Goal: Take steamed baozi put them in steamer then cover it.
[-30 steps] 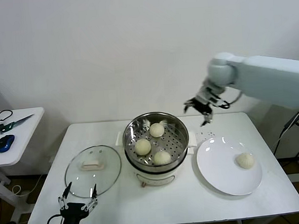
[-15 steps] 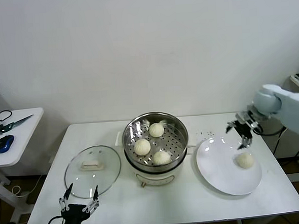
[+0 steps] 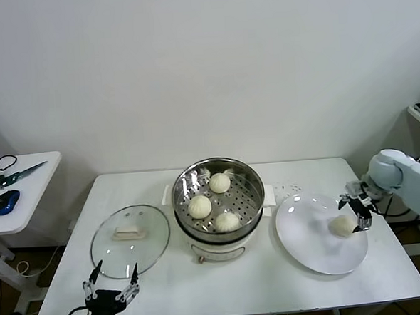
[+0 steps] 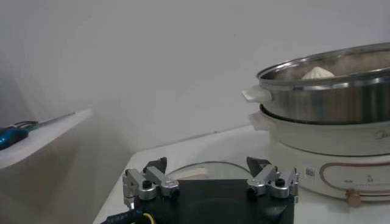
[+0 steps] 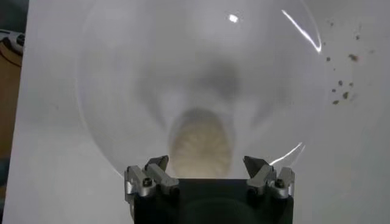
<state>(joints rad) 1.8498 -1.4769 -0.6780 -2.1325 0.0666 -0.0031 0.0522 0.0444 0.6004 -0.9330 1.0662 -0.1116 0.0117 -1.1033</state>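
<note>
The right end effector (image 3: 357, 211) hung wide open just above the last baozi (image 3: 342, 225) on the white plate (image 3: 308, 248), near the desk's (image 3: 275, 289) right edge. Three baozi (image 3: 200, 206) sat in the steamer (image 3: 218, 200). The cover (image 3: 130, 240) lay near the left edge. The left end effector (image 3: 109, 283) waited, fingers spread, at the front-left corner.

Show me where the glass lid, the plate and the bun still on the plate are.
Glass lid (image 3: 130, 239): head view, on the clear glass near its handle.
Plate (image 3: 308, 244): head view, on a bare white part.
Bun (image 3: 341, 225): head view, on its rounded top.
</note>
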